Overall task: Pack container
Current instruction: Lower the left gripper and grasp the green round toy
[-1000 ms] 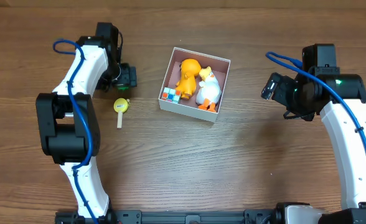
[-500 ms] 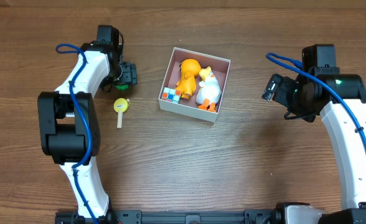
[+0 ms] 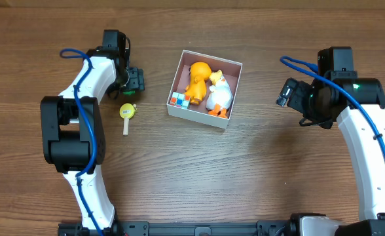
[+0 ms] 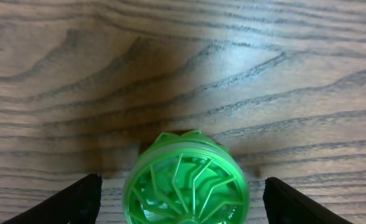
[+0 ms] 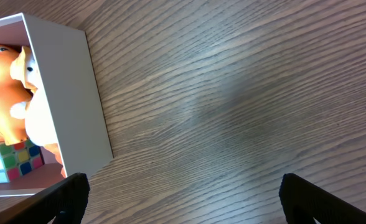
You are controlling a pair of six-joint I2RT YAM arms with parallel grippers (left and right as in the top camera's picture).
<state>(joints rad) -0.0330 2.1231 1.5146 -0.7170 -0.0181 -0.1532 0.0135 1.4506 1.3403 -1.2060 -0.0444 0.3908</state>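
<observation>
The container (image 3: 196, 117), a square white box with a pinkish inside, stands at the table's middle back. It holds an orange toy (image 3: 196, 80), a white duck (image 3: 219, 95) and a colourful cube (image 3: 179, 99). My left gripper (image 3: 135, 80) is open to the left of the box. In the left wrist view its fingers (image 4: 186, 202) stand apart on both sides of a green round spoked toy (image 4: 186, 183) on the table. My right gripper (image 3: 283, 92) is open and empty, right of the box; the right wrist view (image 5: 183, 199) shows the box wall (image 5: 71, 93) at left.
A yellow disc toy on a pale stick (image 3: 126, 115) lies on the wood table just below my left gripper, left of the box.
My left arm has lowered slightly toward the table near the green toy. The right arm and the box contents have not moved.
</observation>
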